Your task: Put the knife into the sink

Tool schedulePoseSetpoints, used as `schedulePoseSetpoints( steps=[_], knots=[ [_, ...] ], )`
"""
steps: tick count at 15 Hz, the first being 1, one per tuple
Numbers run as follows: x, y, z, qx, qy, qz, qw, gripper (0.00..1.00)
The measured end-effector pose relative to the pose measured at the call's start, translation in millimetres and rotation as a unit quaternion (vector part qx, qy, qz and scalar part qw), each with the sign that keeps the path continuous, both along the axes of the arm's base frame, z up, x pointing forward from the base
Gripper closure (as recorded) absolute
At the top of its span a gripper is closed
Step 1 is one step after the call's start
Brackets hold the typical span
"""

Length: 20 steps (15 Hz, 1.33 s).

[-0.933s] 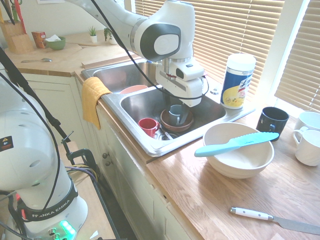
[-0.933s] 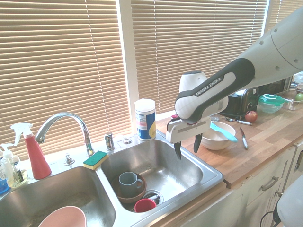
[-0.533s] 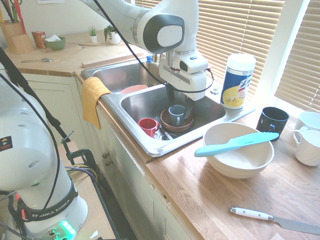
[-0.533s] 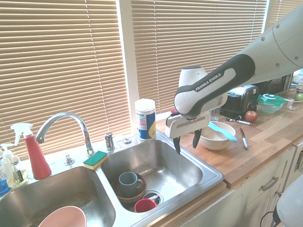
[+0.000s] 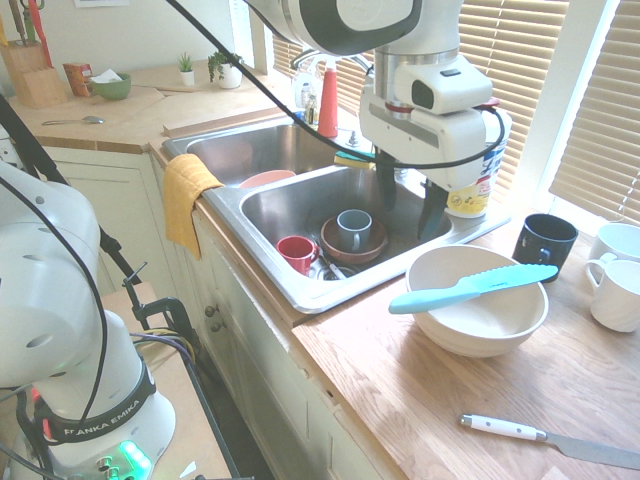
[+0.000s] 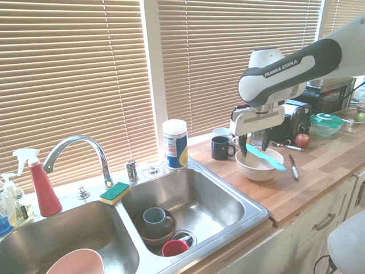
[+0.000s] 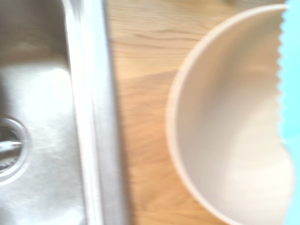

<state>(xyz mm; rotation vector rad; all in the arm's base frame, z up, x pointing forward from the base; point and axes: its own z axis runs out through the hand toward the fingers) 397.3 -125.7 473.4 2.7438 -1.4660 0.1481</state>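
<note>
Knife (image 5: 472, 289): turquoise, serrated, laid across the rim of the bowl (image 5: 478, 318), its handle reaching past the rim. The bowl stands on the counter (image 5: 375, 385) beside the sink (image 5: 345, 296). The gripper (image 6: 255, 153) hangs above the bowl's sink side, its two fingers pointing down and spread apart, with nothing between them. In the wrist view, the knife's toothed edge shows over the bowl, sharply cropped.

Around the bowl: the black mug (image 5: 545, 247) is just beside it, on the window side, with the white mug (image 5: 615, 294) near that. The metal knife (image 5: 550, 437) with the white handle lies on the counter, apart from the bowl. In the sink basin nearer the bowl are the red mug (image 5: 297, 254) and a brown dish (image 5: 354, 247) holding the grey mug (image 5: 353, 230).
</note>
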Motion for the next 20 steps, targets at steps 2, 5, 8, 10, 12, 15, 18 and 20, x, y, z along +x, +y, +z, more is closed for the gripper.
schedulePoseSetpoints(
  steps=[2,5,8,10,12,15,18,20],
  knots=[
    [-9,-25,-6,0.006,0.007,-0.006,1.0,0.0],
    [-15,-50,-19,0.011,0.013,-0.018,1.0,0.0],
    [-15,-61,-38,0.014,0.014,-0.028,0.999,0.0],
    [-10,-66,-46,0.01,0.004,-0.029,1.0,0.0],
    [-4,-68,-51,0.01,-0.005,-0.03,0.999,1.0],
    [2,-68,-62,0.016,-0.006,-0.028,0.999,1.0],
    [8,-71,-73,0.013,-0.012,-0.027,0.999,1.0],
    [11,-72,-73,0.01,-0.02,-0.027,0.999,1.0]
  ],
)
